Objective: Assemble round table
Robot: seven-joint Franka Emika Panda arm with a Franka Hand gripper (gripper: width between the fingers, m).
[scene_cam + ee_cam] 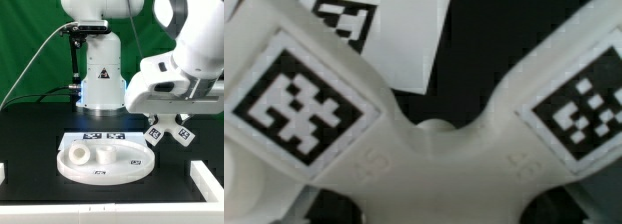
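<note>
A: Three parts. Where's the cross-shaped foot (156, 131)?

B: Off the table (40, 135), in the air at the exterior view's right. The gripper (168, 123) is clamped on its middle and has nothing else in it. The fingers are mostly hidden by the foot. Two tagged arms splay out and down, one on each side of the grip.

A: Wrist view agree?

B: Yes. The cross-shaped foot (429, 165) fills it: two arms with black-and-white tags and a rounded notch between them. A flat white tagged sheet (407, 45) shows behind the foot over the dark table. Can't say for sure which sheet it is.

A: Disc and leg?

B: The round disc (130, 171) lies flat on the table, front centre, rim up. It is lower than the foot and toward the exterior view's left of it. The leg (103, 154) lies on its side inside it, at the exterior view's left. A low raised ring (75, 153) sits just beside the leg, on the exterior view's right. The foot touches neither.

A: Rest?

B: The marker board (103, 136) lies flat just behind the disc. The robot base (100, 75) is behind that. White blocks (207, 185) sit at both table edges.
</note>
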